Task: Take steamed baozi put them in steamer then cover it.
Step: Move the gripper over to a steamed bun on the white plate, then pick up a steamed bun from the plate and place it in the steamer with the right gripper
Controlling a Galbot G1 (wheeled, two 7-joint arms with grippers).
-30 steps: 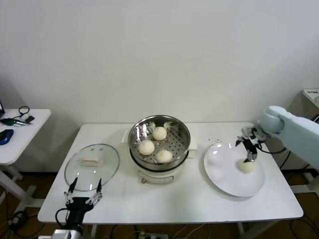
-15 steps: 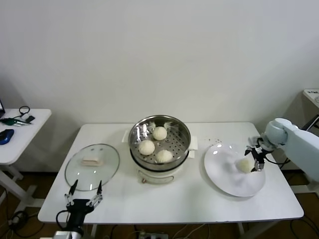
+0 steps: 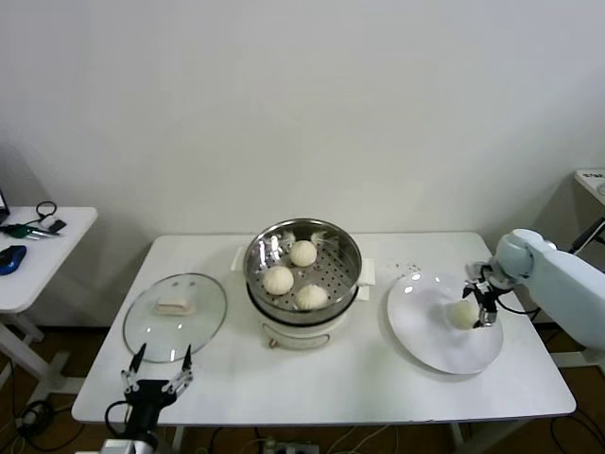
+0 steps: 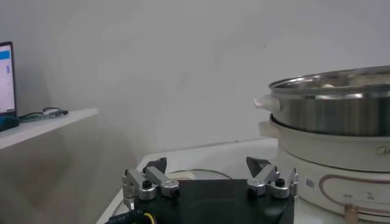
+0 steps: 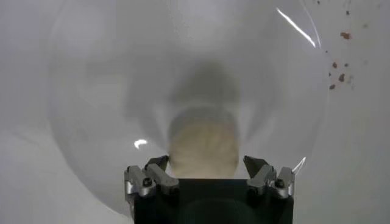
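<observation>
The steel steamer (image 3: 302, 265) stands mid-table on its white pot base, with three steamed baozi (image 3: 278, 280) inside. One more baozi (image 3: 460, 313) lies on the white plate (image 3: 430, 340) at the right. My right gripper (image 3: 482, 303) sits low at that bun's right side, open. In the right wrist view the bun (image 5: 203, 146) fills the space between the spread fingertips (image 5: 159, 163) of the gripper (image 5: 206, 164). The glass cover (image 3: 175, 317) lies flat on the table's left. My left gripper (image 3: 158, 376) waits open at the front left edge, facing the back wall.
A small side table (image 3: 38, 246) with cables and gadgets stands at the far left. Brown crumbs (image 5: 338, 67) dot the table beyond the plate. The table's front edge (image 3: 321, 416) runs just behind the left gripper's fingers.
My right gripper has swung from above the plate's far side down to the bun's right side and now brackets it. The bun has barely shifted. The left arm is still.
</observation>
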